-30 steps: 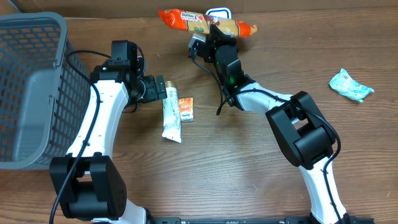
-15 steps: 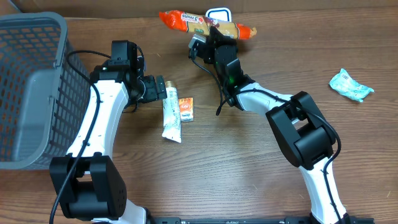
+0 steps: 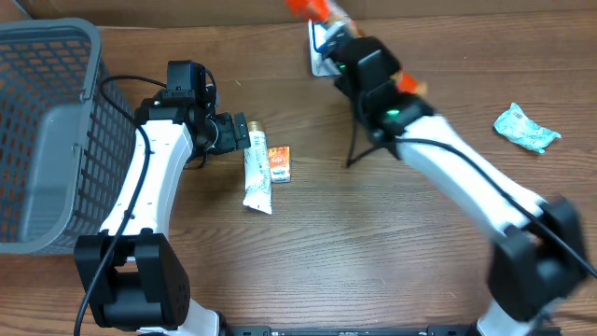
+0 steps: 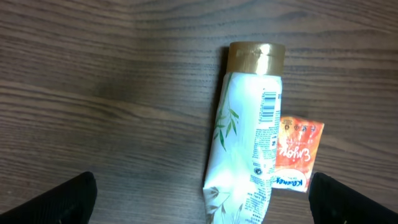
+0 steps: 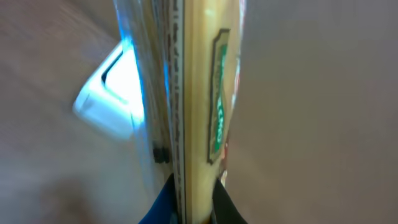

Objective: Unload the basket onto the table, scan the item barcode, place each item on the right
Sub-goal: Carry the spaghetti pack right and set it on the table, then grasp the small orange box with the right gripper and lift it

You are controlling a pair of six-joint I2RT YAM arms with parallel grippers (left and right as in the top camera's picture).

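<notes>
Change noted: a second earlier the sausage packet (image 3: 306,7) had been held up over the scanner at the far edge of the bench (image 3: 373,233), with the right hand (image 5: 189,204) already on it. It was now found lifted higher and turned. The right arm had swung out to the right and was blurred in the overhead view. The pick was judged done and presentation to the white, blue-lit scanner (image 3: 319,56) over.

The right hand was pressed together, pinching the packet, which was held just beside the scanner. The left hand (image 3: 239,132) was spread wide over a white tube (image 4: 245,143) and had not moved.

Packet, in the right wrist view: on end, yellowish body, green label, clear film seam, orange tips. No barcode could be made out.
</notes>
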